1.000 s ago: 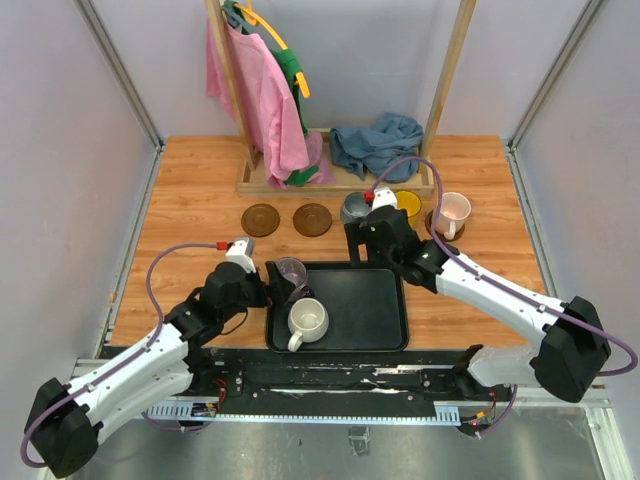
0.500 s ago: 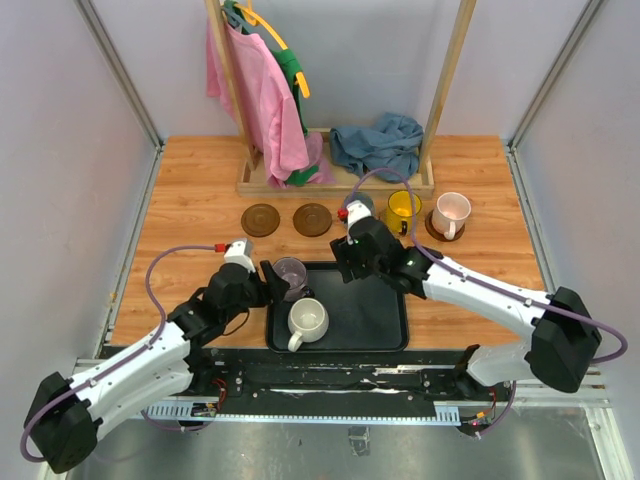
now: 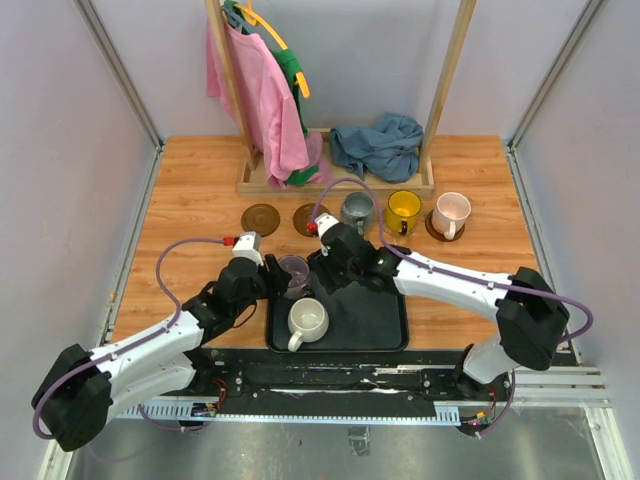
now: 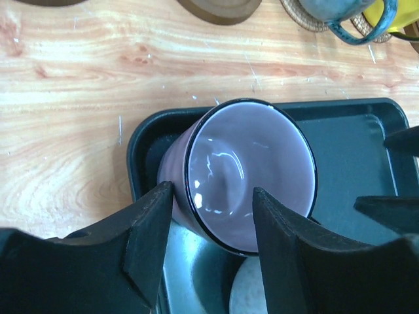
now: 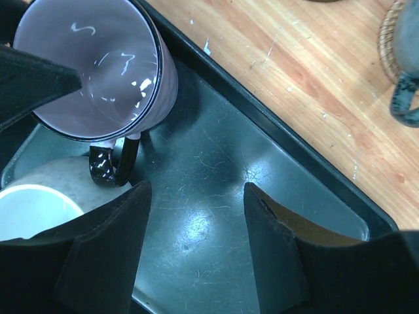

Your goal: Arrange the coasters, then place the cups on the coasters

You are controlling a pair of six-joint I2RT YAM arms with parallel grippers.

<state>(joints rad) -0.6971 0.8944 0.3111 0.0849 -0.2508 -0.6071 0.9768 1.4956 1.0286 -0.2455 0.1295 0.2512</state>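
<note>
The purple cup (image 3: 293, 270) stands in the far-left corner of the black tray (image 3: 385, 320), with the cream-white cup (image 3: 308, 320) just in front of it. My left gripper (image 4: 213, 196) is open and straddles the purple cup's (image 4: 249, 173) near-left wall, one finger against the outside and the other over the mouth. My right gripper (image 5: 196, 190) hangs open over bare tray floor beside that cup's black handle (image 5: 111, 163). The grey-blue cup (image 3: 357, 210), yellow cup (image 3: 403, 210) and pink cup (image 3: 452, 213) sit on coasters. Two dark brown coasters (image 3: 260, 218) (image 3: 303, 215) lie bare.
A wooden rack (image 3: 335, 180) with hanging pink and green cloth and a blue rag stands at the back. Both arms crowd together over the tray's left half. A tan woven coaster (image 4: 301, 16) shows under the grey-blue cup.
The right arm swung left from the row of cups to above the tray. The left gripper pushed forward onto the purple cup. Both pairs of jaws narrowed.
</note>
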